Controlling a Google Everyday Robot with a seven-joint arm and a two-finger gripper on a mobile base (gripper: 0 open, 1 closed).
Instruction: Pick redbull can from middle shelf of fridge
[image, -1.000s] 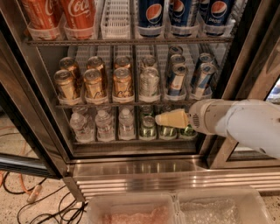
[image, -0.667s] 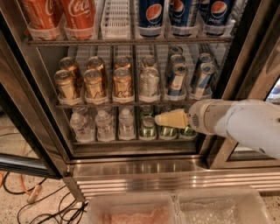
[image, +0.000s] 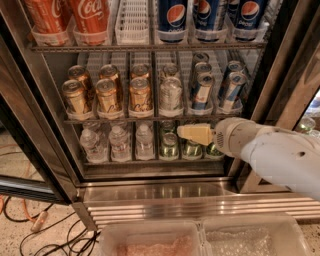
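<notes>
Where the redbull can (image: 201, 92) stands: centre-right of the frame, upright at the front of its lane on the middle shelf (image: 150, 119), with a second lane of slim blue-and-silver cans (image: 230, 94) just to its right
Gripper (image: 184, 133): right of centre, below that shelf's edge, in front of the green bottles (image: 169, 146); we cannot tell whether it is wide or narrow, and we see no can in it
Progress: we judge nothing grasped yet; rising to shelf level, closing on the can and drawing it out are all left
Neighbours: a pale silver can (image: 170, 95) just left of the target, gold cans (image: 107, 95) further left, water bottles (image: 117, 142) at lower left
In the way: the shelf's front edge above the gripper, and the close-set cans on either side
Fridge (image: 30, 105): dark frame around it all, Coca-Cola cans (image: 90, 15) and Pepsi cans (image: 172, 15) along the top of the frame
</notes>
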